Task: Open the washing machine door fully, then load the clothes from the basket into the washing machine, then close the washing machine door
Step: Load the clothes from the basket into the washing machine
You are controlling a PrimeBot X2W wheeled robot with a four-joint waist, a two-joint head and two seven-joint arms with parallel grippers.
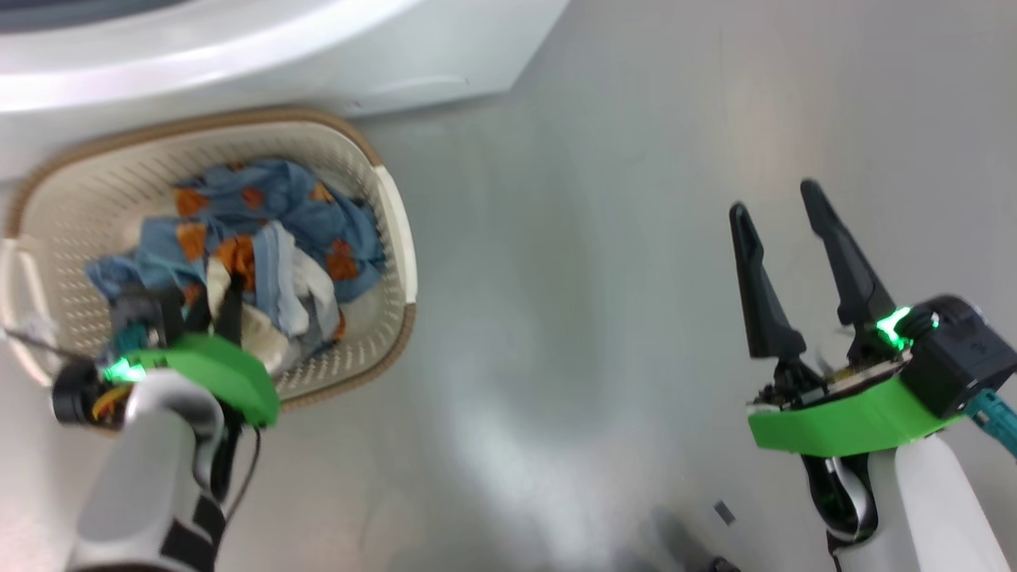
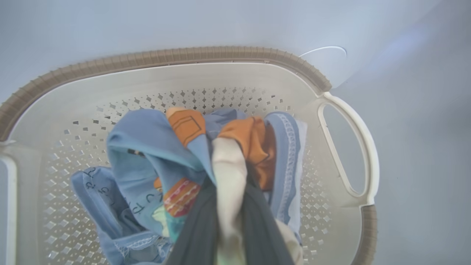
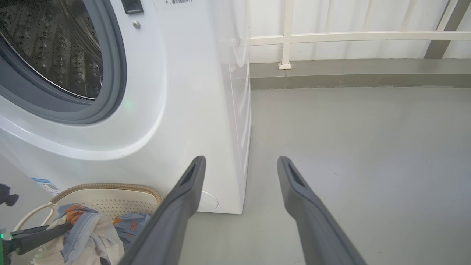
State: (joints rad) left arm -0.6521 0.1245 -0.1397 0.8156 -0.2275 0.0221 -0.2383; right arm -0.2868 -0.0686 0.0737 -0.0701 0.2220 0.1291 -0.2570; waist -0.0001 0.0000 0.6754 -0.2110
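The cream basket (image 1: 393, 230) stands on the floor against the white washing machine (image 1: 238, 56). The clothes (image 1: 270, 214), blue with orange prints plus cream pieces, lie heaped inside it. My left gripper (image 1: 208, 306) reaches into the heap. In the left wrist view it (image 2: 230, 206) is shut on a cream cloth (image 2: 228, 165) bunched with blue fabric (image 2: 147, 147), still in the heap inside the basket. My right gripper (image 1: 775, 199) hangs open over bare floor, holding nothing. Past its fingers (image 3: 241, 160) the steel drum (image 3: 48, 48) is uncovered. The washing machine door is out of view.
Grey floor (image 3: 349, 147) stretches to the right of the washing machine (image 3: 184, 92). A white railing (image 3: 331, 36) on a low kerb closes off the back. The basket (image 3: 106, 187) sits just below the drum opening, beside a blue label (image 3: 46, 184).
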